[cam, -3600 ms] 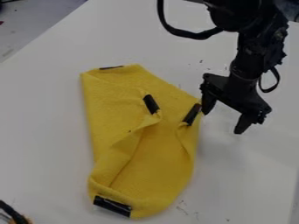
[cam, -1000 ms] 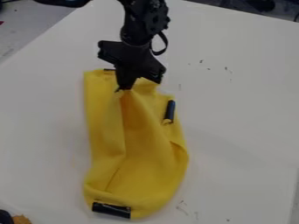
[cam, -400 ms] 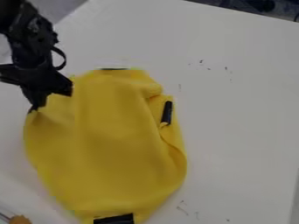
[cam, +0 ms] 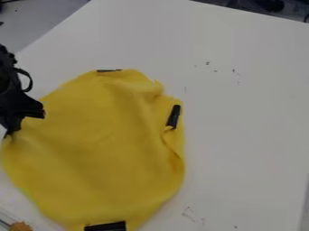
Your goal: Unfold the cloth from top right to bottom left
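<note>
One blk gripper [cam: 8, 134] at far L, its jaws closed on a pinch of yellow cloth [cam: 96, 149] at the L edge. Cloth lies on L & ctr of the desk [cam: 247, 135], long axis approx. top-to-btm, blk strips at the top end [cam: 109, 71] & btm end [cam: 105, 226]. R side: rumpled fold, w/ near-upright blk strip [cam: 174, 116], top tipped slightly R.

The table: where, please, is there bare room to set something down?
Right of the cloth and above it, out to the edges of the table, bare but for small marks; crowded at left, where the gripper holds the cloth.
</note>
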Available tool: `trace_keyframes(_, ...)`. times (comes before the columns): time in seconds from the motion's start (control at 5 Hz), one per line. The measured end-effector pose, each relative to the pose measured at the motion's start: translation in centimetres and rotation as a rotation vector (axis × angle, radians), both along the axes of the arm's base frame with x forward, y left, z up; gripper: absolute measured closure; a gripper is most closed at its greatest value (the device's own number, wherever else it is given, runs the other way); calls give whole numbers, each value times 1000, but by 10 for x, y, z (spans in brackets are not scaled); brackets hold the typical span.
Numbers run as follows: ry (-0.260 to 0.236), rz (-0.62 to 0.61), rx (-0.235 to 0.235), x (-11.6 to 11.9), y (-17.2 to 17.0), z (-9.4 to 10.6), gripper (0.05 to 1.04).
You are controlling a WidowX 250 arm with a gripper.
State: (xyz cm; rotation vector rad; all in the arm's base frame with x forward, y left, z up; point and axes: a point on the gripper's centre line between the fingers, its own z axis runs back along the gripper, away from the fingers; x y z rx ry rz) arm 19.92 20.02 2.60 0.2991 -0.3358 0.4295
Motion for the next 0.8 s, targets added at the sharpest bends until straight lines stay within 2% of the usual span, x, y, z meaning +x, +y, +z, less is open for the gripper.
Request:
trace_keyframes(0.2, -11, 7, -18, -9, 0, -9, 868)
trace_keyframes(0.4, 12, 2, -15, -16, 2, -10, 610)
trace_keyframes(0.6, 51, 0, 52, -24, 11, 2, 306)
trace_keyframes(0.8, 97, 1, 157, -31, 30, 30, 89)
